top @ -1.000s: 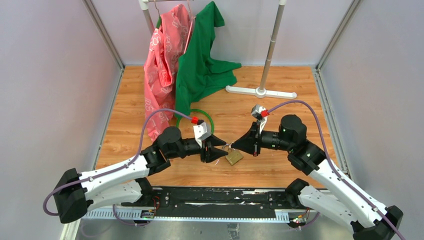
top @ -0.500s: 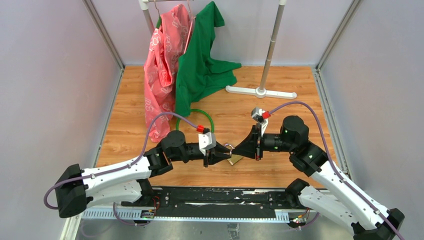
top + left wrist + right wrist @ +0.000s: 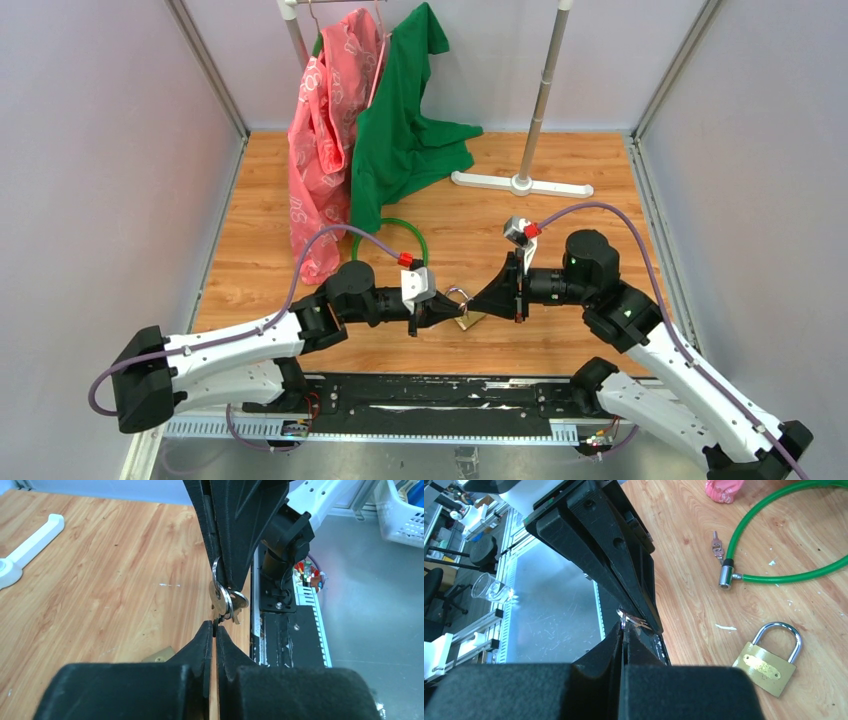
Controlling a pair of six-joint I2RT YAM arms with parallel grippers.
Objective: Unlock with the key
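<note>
The tiny silvery key lies flat on the wooden table beside the metal end of the green cable lock; the cable's loop shows in the top view. The key is hidden there. My left gripper and right gripper meet tip to tip well above the table. Both are shut on the brass padlock's small bunch of silvery keys: the right gripper pinches its ring, the left gripper pinches a key blade. The brass padlock lies shut under them.
A clothes rack stands at the back, with a white base, a pink garment and a green garment hanging to the table. Grey walls close both sides. A black rail runs along the near edge.
My left gripper has moved right, up to the right gripper's tips, and now pinches the bunch of keys. The right gripper has moved slightly.
</note>
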